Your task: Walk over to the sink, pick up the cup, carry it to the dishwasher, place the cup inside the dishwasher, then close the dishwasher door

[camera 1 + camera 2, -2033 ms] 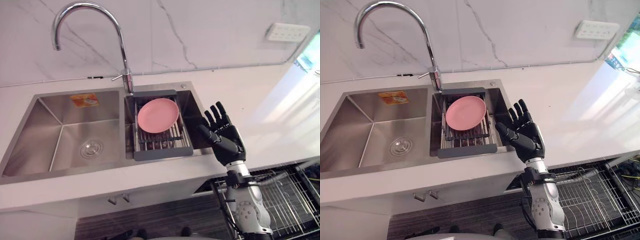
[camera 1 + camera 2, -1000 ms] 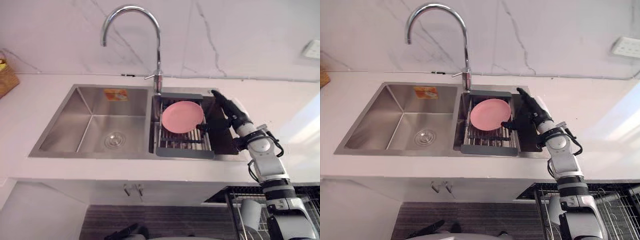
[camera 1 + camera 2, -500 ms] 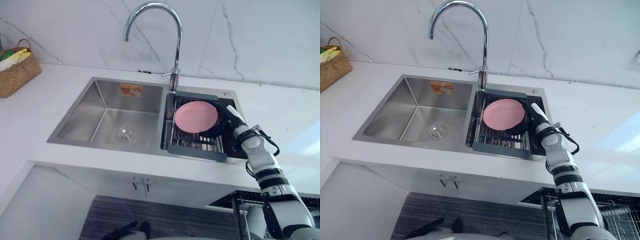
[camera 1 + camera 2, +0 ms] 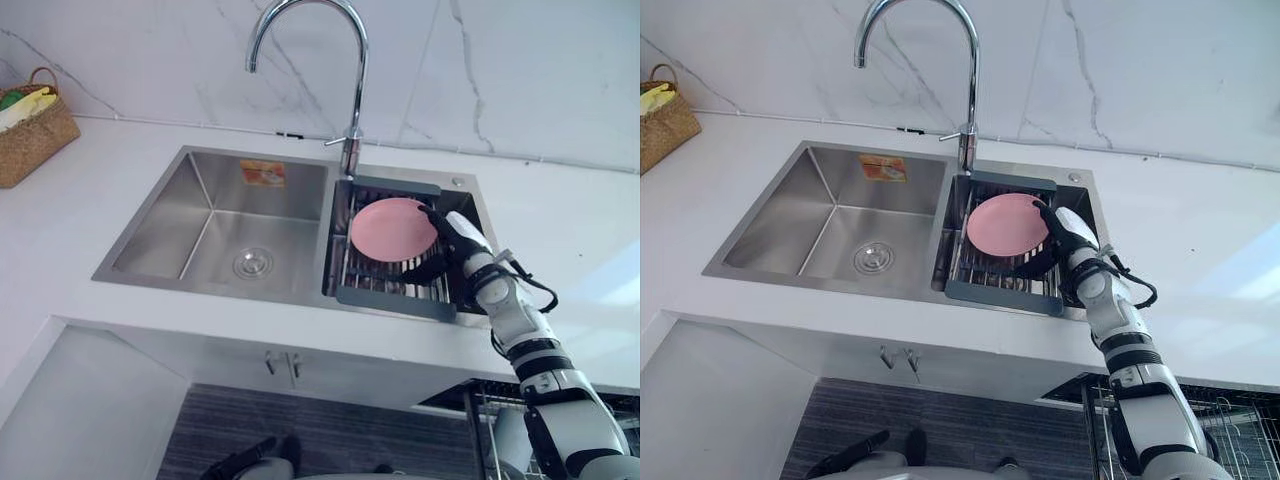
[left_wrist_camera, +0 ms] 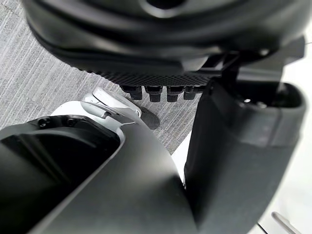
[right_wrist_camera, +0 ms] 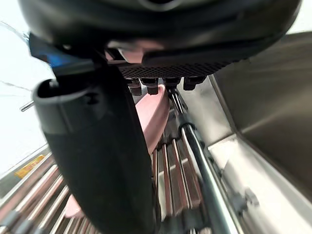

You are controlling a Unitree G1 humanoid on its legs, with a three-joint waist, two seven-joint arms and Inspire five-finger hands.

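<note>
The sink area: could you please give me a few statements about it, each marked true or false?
1. The pink plate lies on the rack in the right basin of the sink. True.
2. The right hand is at the plate's right edge. True.
3. The basket stands on the counter to the right of the sink. False: it stands to the left of the sink.
4. The left hand holds a cup. False: it holds nothing and hangs above the floor.
</note>
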